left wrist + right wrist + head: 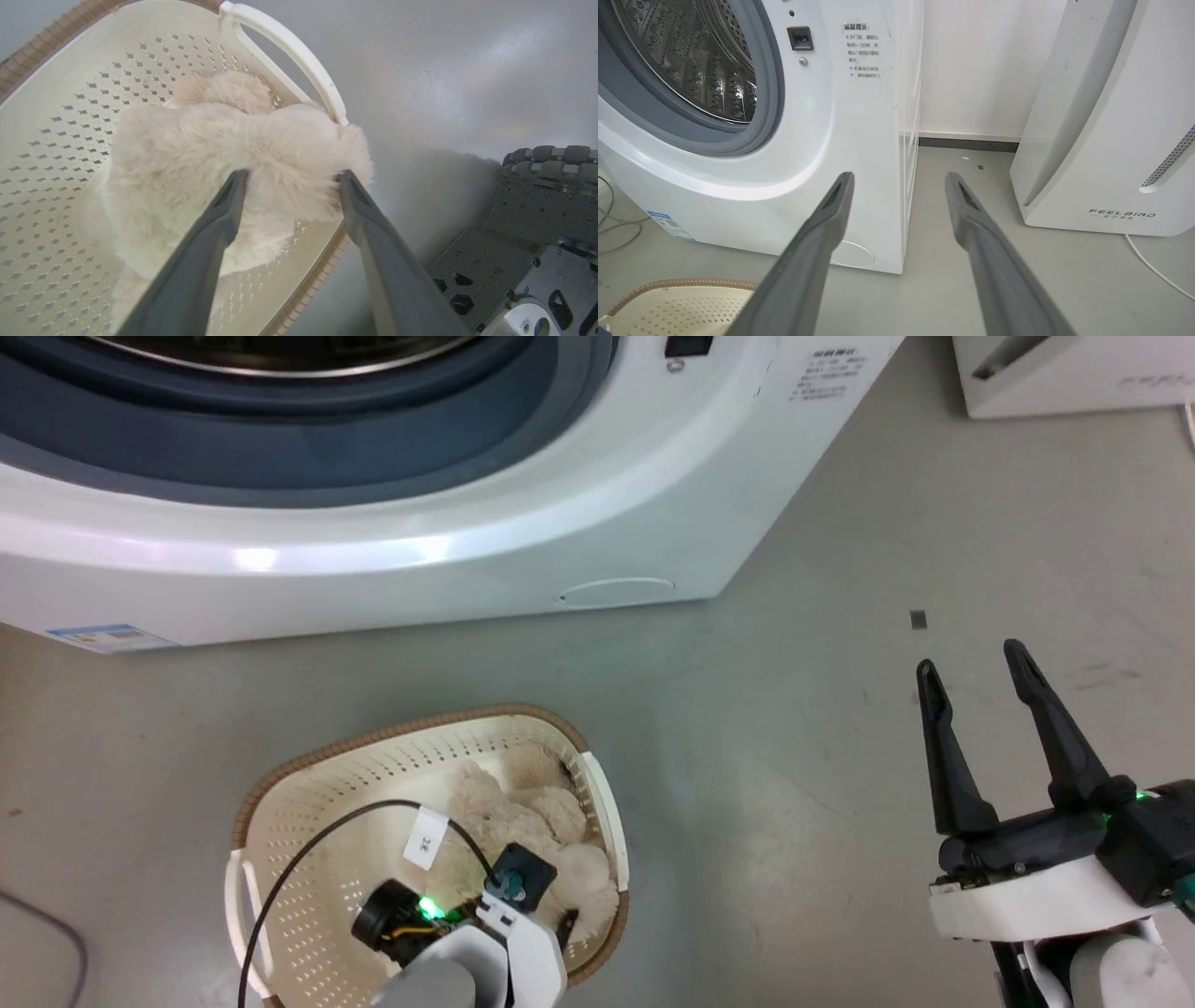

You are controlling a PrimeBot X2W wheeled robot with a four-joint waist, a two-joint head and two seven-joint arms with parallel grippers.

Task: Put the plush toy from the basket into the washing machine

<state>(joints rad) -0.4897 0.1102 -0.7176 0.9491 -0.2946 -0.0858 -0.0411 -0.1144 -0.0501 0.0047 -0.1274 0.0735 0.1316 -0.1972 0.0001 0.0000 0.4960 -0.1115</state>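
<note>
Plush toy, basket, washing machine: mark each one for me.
plush toy [196, 140]: left wrist view, on its shaggy middle.
basket [56, 154]: left wrist view, on its perforated inner wall.
washing machine [859, 140]: right wrist view, on its white front panel.

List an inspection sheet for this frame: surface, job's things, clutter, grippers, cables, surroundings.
Surface: grey floor, one small dark mark.
Job's things: plush toy lies in the basket; washing machine porthole open, visible part of the drum bare.
Clutter: nothing seen.
Grippers: left gripper open, fingers straddling the toy's fur; right gripper open, holds nothing, above the floor.
Cables: black arm cable arcs over the basket; grey cable on the floor; white cord beside the appliance.
Surroundings: white FEELBAIRD appliance, white wall.
</note>
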